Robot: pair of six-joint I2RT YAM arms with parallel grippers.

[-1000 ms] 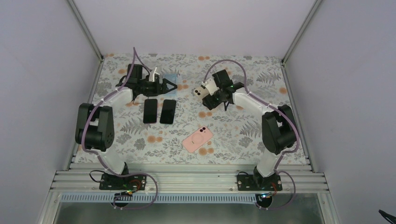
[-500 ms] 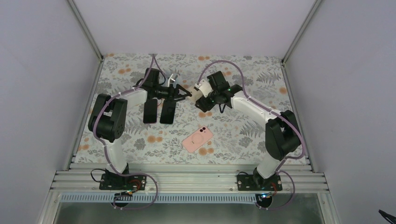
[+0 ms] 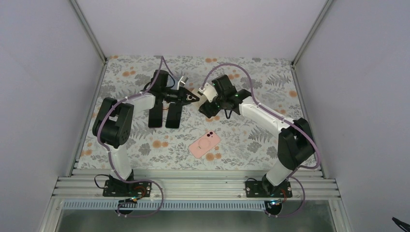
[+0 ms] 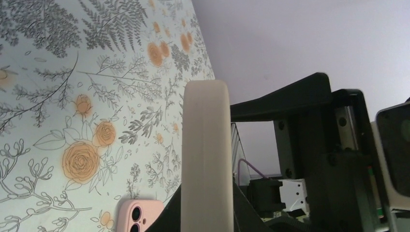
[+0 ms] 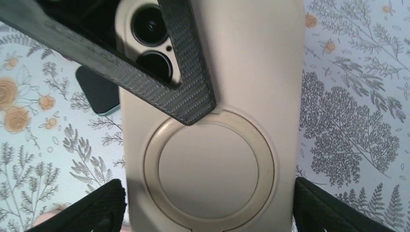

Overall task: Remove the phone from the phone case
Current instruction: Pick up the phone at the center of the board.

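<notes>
A cream phone case [image 3: 207,92] with the phone inside hangs above the mat's middle back. In the right wrist view its back [image 5: 212,159] shows a ring, and two camera lenses peer out at the top left. My right gripper [image 5: 210,212] is opening across the case's width, one finger [image 5: 87,208] on each long side. My left gripper [image 3: 193,98] is shut on the camera end; one of its fingers [image 5: 159,63] lies across the lens corner. The left wrist view shows the case edge-on [image 4: 205,154] between the left gripper's [image 4: 205,208] dark fingers.
A pink cased phone [image 3: 204,144] lies face down near the mat's front middle, also visible as a pink corner [image 4: 133,215]. Two black phones [image 3: 155,115] [image 3: 174,115] lie side by side under the left arm. Grey walls close in the floral mat [image 3: 251,140].
My left arm has swung right from the back left to meet the right gripper, and its jaws have shut on the cream case's end. The right arm edged left.
</notes>
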